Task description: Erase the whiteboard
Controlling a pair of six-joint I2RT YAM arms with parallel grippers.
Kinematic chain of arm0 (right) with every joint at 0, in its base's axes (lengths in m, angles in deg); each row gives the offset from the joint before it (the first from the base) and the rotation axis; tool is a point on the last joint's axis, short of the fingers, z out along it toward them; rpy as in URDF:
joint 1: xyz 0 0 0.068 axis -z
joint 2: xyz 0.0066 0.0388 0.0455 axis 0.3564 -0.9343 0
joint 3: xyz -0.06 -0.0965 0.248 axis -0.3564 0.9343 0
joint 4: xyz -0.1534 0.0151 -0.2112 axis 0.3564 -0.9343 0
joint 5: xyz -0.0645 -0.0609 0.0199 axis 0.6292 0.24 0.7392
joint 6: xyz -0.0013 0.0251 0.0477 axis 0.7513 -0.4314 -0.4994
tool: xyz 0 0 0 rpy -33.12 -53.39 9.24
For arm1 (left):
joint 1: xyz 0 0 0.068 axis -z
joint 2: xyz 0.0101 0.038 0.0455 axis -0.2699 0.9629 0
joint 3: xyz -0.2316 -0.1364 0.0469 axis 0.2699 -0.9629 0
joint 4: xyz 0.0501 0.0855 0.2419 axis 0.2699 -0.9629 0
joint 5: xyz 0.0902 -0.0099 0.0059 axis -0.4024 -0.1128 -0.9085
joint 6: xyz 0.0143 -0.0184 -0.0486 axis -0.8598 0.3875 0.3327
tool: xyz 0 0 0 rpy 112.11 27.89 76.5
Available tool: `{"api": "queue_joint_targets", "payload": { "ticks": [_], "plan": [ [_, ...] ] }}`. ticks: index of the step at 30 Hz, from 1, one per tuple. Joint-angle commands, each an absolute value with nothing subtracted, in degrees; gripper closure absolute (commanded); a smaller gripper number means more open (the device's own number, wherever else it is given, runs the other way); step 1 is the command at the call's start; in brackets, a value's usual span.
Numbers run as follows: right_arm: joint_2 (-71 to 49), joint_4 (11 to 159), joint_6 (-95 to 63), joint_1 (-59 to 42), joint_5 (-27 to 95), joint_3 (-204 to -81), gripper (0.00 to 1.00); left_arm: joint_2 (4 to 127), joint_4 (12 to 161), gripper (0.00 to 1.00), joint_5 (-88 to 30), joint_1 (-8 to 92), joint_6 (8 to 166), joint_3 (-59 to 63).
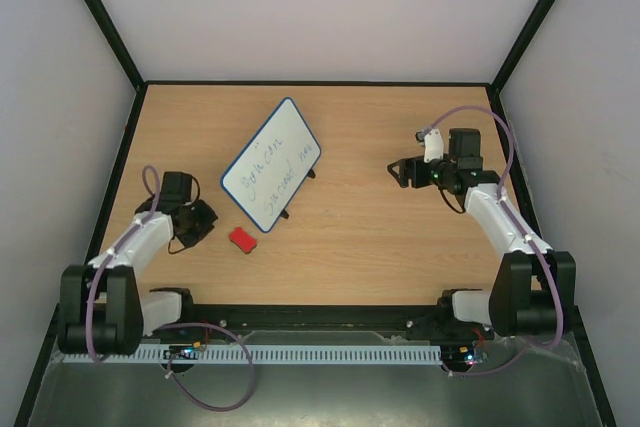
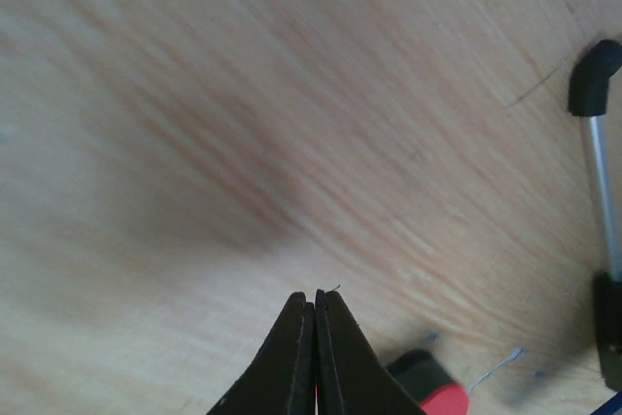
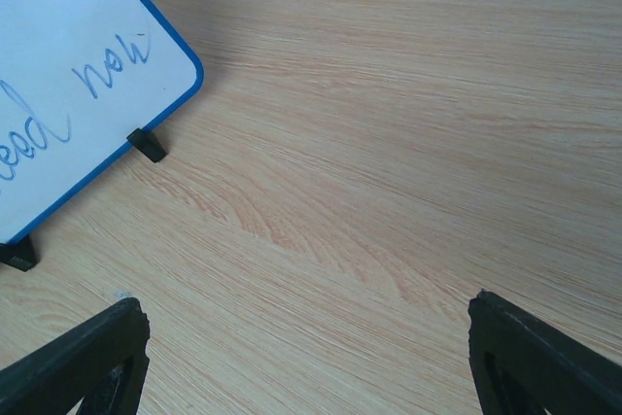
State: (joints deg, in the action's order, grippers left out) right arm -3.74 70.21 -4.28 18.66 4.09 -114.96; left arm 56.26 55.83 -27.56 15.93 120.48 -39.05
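Note:
The whiteboard (image 1: 272,162) stands tilted on small black feet left of the table's middle, with dark handwriting on its white face and a blue rim. The right wrist view shows its corner (image 3: 68,65). A small red eraser (image 1: 242,239) lies on the wood just in front of the board. My left gripper (image 1: 205,223) is low over the table to the left of the eraser. Its fingers (image 2: 313,295) are shut together with nothing between them, and the eraser (image 2: 442,397) shows beside them. My right gripper (image 1: 399,174) is open to the right of the board, holding nothing (image 3: 306,318).
Black-framed walls enclose the wooden table (image 1: 380,247) on three sides. One black foot (image 2: 595,75) and a metal leg of the board's stand appear at the right edge of the left wrist view. Another foot (image 3: 148,146) shows in the right wrist view.

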Motion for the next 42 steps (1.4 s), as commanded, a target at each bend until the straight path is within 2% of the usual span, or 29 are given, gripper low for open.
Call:
{"api": "queue_joint_targets", "payload": {
  "ticks": [1, 7, 16, 24, 34, 42],
  "plan": [
    [-2.2, 69.6, -3.4, 18.8, 4.1, -114.4, 0.14, 61.3, 66.5, 0.98, -22.8, 14.9, 119.6, -38.3],
    [-1.6, 69.6, -3.2, 18.8, 4.8, -114.1, 0.14, 66.3, 70.7, 0.98, -19.1, 14.8, 119.6, -40.2],
    [-1.7, 69.7, -2.3, 18.8, 5.6, -114.1, 0.13, 61.9, 71.1, 0.98, -16.6, 16.4, 121.4, -45.8],
    [-1.3, 69.8, -2.1, 18.8, 5.7, -113.6, 0.13, 58.2, 73.1, 0.98, -16.4, 24.2, 125.8, -49.5],
    [-1.4, 69.9, -2.5, 18.8, 5.6, -113.5, 0.13, 43.4, 71.8, 0.98, -18.4, 33.2, 136.7, -55.6],
    [-1.8, 69.4, -3.0, 18.8, 5.3, -113.5, 0.13, 48.4, 80.0, 0.98, -21.5, 41.2, 141.8, -56.7]
  ]
}}
